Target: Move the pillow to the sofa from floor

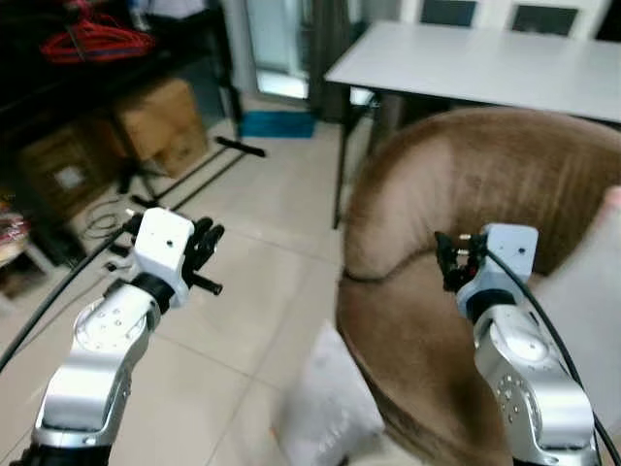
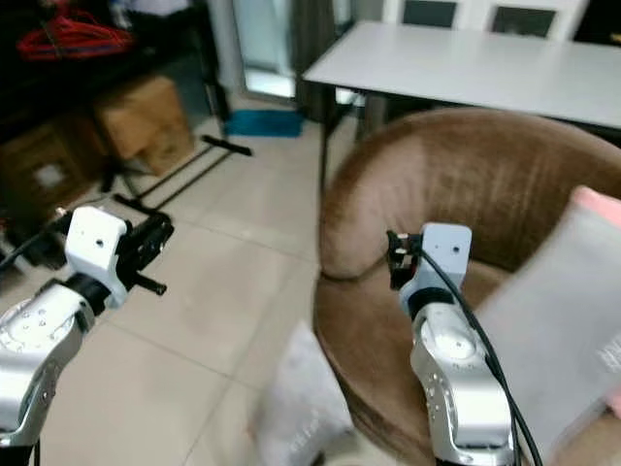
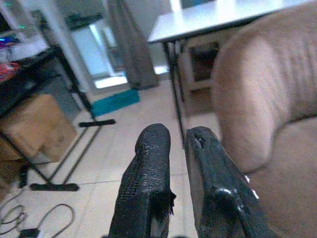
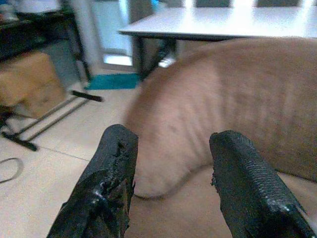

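Lying on tile beside sofa [image 1: 466, 175] (brown): pillow [image 1: 325, 408].

— What colours do we have before us?
— Our brown sofa [image 1: 485, 184], plain velvety cloth, and a pale grey pillow [image 1: 325, 403] on beige floor tiles [image 1: 252, 282].
— And behind?
— We see a white table [image 1: 485, 63] on dark legs, tan cardboard boxes [image 1: 160, 121], a teal mat [image 1: 277, 123], red hangers [image 1: 92, 41].
— Our arms?
— Silver, with white wrists and black fingers [image 4: 242, 183].
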`<state>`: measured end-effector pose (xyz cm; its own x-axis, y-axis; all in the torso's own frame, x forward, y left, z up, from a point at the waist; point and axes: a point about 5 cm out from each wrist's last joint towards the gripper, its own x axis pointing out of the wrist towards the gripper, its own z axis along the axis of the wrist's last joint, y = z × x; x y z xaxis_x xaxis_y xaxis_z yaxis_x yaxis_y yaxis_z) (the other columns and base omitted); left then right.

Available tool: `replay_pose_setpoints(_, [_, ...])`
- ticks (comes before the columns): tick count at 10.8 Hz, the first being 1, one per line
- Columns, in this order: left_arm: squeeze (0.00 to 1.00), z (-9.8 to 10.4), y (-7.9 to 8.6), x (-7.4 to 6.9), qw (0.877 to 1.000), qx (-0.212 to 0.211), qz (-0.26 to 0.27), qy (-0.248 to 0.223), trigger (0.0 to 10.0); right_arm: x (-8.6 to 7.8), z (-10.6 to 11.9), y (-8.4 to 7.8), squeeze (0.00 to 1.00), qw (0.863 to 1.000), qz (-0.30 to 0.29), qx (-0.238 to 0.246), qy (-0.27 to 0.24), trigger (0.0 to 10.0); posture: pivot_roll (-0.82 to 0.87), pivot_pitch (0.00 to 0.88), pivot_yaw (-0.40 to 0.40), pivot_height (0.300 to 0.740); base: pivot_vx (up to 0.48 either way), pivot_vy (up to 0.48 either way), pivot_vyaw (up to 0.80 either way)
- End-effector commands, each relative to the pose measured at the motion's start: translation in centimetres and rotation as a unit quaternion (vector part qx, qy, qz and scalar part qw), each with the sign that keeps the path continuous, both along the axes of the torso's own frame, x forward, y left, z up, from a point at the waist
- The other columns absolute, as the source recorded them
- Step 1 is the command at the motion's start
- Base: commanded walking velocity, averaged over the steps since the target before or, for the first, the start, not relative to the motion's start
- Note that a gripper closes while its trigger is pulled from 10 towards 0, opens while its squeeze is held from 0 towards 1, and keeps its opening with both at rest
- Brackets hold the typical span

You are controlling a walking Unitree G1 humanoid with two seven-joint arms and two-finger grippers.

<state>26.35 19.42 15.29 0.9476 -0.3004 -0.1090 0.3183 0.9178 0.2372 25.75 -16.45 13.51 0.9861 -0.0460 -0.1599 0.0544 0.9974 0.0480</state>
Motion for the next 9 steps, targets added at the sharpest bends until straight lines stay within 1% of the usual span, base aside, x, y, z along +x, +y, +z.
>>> replay_pose_setpoints(1, [0.0, 0.27, 0.68, -0.08, 1.0, 0.01, 0.009, -0.004, 10.0, 0.2, 0.31, 1.01, 0.0, 1.0, 0.021, 0.007, -0.007, 10.0, -0.11, 0.0, 0.033, 0.74, 0.345, 0.0, 0.0])
replay_pose_setpoints(2, [0.0, 0.24, 0.69, -0.07, 1.0, 0.012, 0.01, -0.004, 10.0, 0.22, 0.29, 0.93, 0.0, 1.0, 0.018, 0.015, -0.006, 10.0, -0.11, 0.0, 0.033, 0.74, 0.311, 0.0, 0.0])
replay_pose_setpoints(5, [0.0, -0.02, 0.69, -0.22, 1.0, 0.023, 0.009, -0.004, 10.0, 0.07, 0.19, 1.02, 0.0, 0.999, 0.037, 0.005, -0.002, 10.0, -0.11, 0.0, 0.032, 0.74, 0.0, 0.0, 0.0])
replay_pose_setpoints(7, [0.0, -0.25, 0.6, -0.39, 0.999, 0.038, 0.001, -0.003, 10.0, -0.14, 0.28, 0.87, 0.0, 0.999, 0.031, 0.023, -0.016, 10.0, -0.11, 0.0, 0.029, 0.72, 0.0, 0.0, 0.0])
replay_pose_setpoints(9, [0.0, -0.43, 0.57, -0.59, 0.999, 0.042, -0.004, -0.002, 10.0, -0.27, 0.02, 0.78, 0.0, 0.999, 0.027, 0.03, -0.015, 10.0, -0.11, 0.0, 0.026, 0.7, 0.0, 0.0, 0.0])
